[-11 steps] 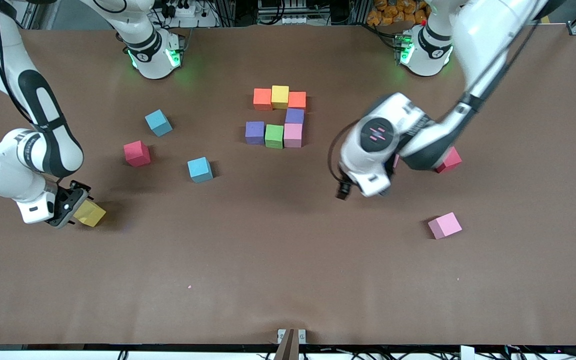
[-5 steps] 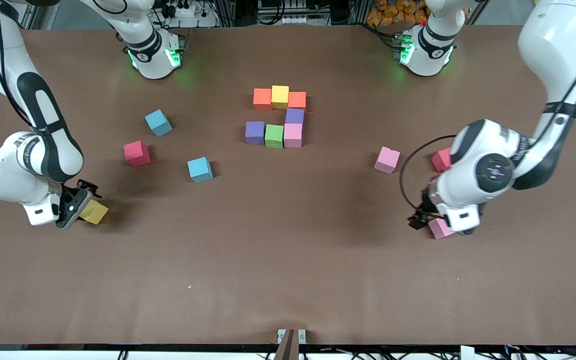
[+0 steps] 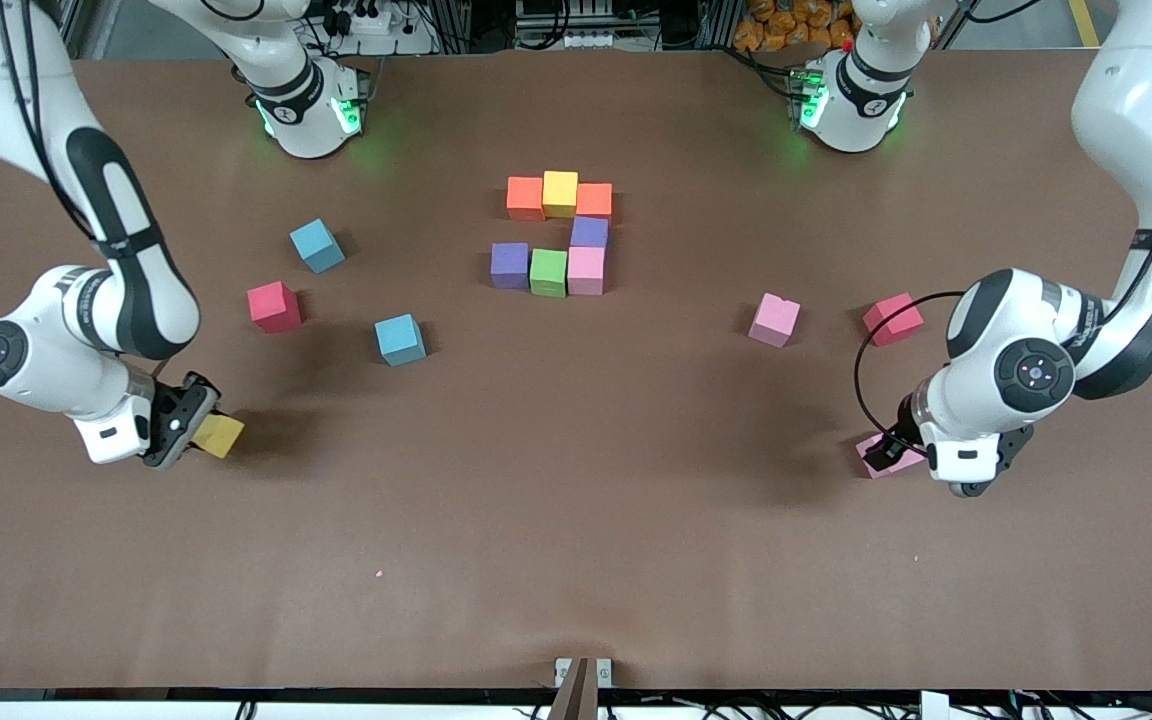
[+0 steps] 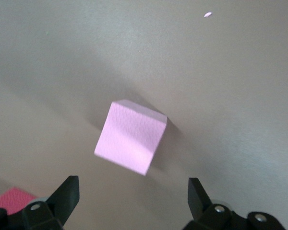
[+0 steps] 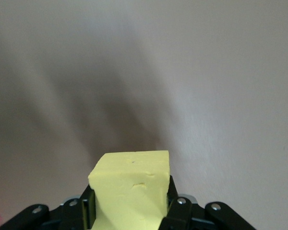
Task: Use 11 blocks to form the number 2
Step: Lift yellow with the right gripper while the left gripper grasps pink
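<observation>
Pink block (image 4: 131,138) lies directly below the spread left gripper (image 4: 134,201), turned diagonal to its jaws; right gripper (image 5: 129,203) pinches a yellow block (image 5: 131,187).

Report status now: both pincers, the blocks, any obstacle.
Right pincer shut on yellow block. Left pincer open over pink block. Seven blocks placed. Nothing in the way.

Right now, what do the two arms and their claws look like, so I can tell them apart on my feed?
Both arms are glossy white with black joint bands, round grey end caps and green lights at the bases. A black cable loops beside the left claw. Each claw, left and right, has black fingers on a white body; they look alike.
</observation>
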You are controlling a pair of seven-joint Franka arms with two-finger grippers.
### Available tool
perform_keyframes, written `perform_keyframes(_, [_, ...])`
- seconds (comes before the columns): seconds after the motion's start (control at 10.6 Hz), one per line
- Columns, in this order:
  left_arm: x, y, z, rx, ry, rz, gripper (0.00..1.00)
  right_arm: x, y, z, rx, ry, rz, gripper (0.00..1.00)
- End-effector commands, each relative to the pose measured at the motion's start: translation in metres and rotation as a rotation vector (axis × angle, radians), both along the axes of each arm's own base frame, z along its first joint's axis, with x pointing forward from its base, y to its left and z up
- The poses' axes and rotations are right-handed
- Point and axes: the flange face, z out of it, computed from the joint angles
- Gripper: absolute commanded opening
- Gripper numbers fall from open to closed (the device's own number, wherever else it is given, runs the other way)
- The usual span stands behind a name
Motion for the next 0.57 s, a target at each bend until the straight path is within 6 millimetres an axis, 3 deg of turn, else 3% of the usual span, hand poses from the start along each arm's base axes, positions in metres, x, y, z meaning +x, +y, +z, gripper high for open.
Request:
perform_keyframes(0.0, [0.005,0.018,-0.010,0.015,-0.008,-0.093,1.00,-0.014,0.050,0.042,0.020,0.049,-0.122,0.26])
perform_keyframes(0.47, [0.013,0.030,-0.036,-0.005,0.007,-0.134,1.00,-0.061,0.178,0.053,-0.003,0.093,-0.508,0.26])
